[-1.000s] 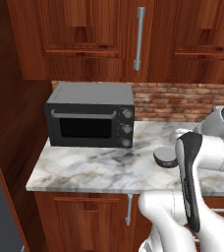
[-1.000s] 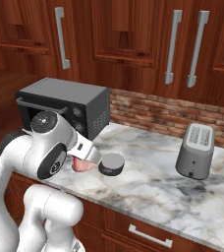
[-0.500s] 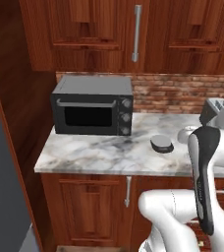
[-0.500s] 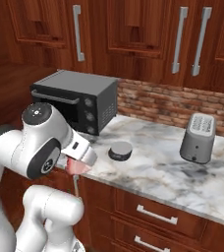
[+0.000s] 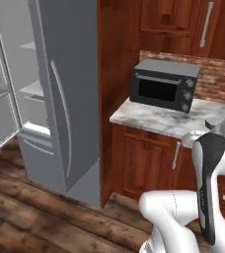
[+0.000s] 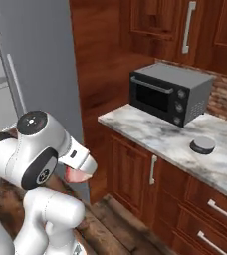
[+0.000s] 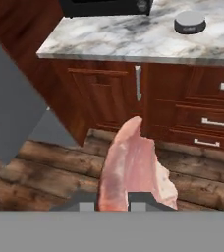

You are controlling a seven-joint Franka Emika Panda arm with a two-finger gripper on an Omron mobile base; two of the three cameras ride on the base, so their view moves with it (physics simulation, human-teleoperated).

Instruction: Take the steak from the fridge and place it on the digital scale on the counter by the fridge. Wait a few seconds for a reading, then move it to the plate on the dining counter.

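The steak (image 7: 133,162), a pink slab of raw meat, hangs between my fingertips, and my gripper (image 7: 111,201) is shut on it, low over the wooden floor. From the right base view the steak (image 6: 78,174) shows as a pink lump under the hand, held close to my body. The digital scale (image 6: 202,145), a small round grey disc, sits on the marble counter (image 6: 155,137), well away from the gripper; it also lies at the top right of the hand view as the scale (image 7: 190,22). The grey fridge (image 5: 60,99) stands at the left with its door open. The plate and the dining counter are out of view.
A black toaster oven (image 5: 165,85) stands on the counter (image 5: 149,118) against a brick backsplash. Red-brown cabinets with steel handles (image 7: 138,82) run below the top, and wall cabinets hang above. Wooden floor (image 5: 35,217) lies open in front of the fridge.
The whole picture has shifted: the base has backed off and turned, so the counter now sits farther off to the right and the fridge has come into view. The steak stays gripped.
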